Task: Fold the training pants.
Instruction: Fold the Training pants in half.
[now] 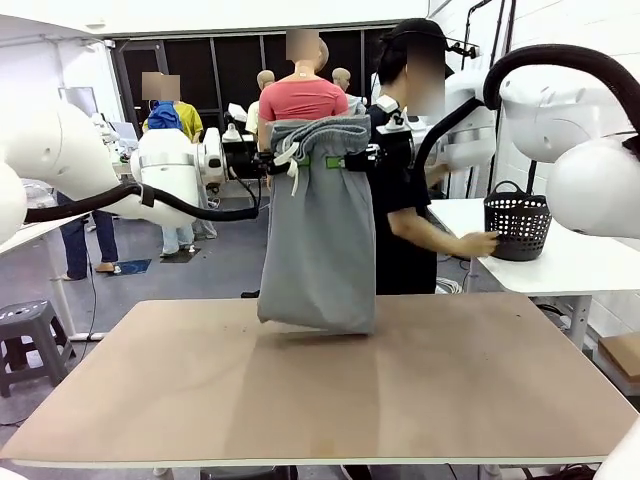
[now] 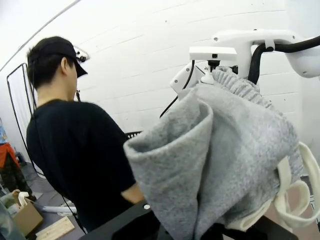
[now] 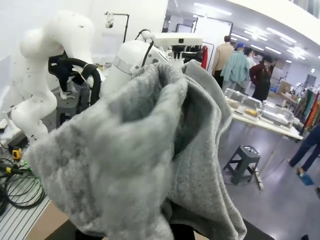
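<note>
Grey training pants (image 1: 318, 240) (white drawstring (image 1: 291, 160))

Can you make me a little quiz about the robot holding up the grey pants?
1. True or false: the training pants lie flat on the table.
2. What holds the pants up? A) the person's hand B) the left gripper and right gripper C) a hook
3. Fill in: the person's hand touches the black ____.

Key: 1 false, they hang with only the bottom edge at the table. 2 B. 3 basket.

Brown table (image 1: 420, 400); pants hem (image 1: 315, 322) brushing it
</note>
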{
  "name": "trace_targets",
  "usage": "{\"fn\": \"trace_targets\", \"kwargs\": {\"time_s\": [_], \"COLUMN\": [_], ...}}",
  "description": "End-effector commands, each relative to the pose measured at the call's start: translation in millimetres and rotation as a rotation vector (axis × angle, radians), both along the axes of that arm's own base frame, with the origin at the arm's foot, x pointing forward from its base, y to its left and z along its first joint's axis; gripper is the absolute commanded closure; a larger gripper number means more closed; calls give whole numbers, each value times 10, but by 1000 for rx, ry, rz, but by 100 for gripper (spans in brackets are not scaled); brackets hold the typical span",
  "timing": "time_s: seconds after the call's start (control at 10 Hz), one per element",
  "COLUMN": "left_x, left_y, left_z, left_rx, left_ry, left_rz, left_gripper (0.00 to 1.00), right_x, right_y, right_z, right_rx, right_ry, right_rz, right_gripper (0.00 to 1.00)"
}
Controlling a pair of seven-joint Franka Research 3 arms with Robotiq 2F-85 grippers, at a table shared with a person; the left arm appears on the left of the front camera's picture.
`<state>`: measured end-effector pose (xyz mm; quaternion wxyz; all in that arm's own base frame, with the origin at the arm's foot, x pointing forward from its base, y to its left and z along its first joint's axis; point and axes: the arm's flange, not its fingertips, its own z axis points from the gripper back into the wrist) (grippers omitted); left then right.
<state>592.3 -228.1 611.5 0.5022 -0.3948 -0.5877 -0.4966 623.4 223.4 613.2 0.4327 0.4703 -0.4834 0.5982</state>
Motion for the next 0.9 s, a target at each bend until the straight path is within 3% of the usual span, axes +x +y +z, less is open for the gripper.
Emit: {"fn": "trace_targets", "kwargs": {"time_s": [0.0,0.2,0.5,0.8], "left_x": [68,215,403,182], "left_y": [-125,-51,16,55], "left_z": [345,333,-70,-382], "left_rx": [20,4,2,13], "left_ry": [-14,-11,48,104], "left_rz": [-5,30,39,-29], "left_gripper": [100,100,100,100], "right_x": [69,178,166,-53], "right_y": [103,125,33,-40], "right_z": [213,172,-164,-472], "right_rx": [-41,-64,-65,-39], "right_ry": [-20,-20,6,47], "right_rz": [10,-20,-20,13], "right_gripper": [100,100,100,100]}}
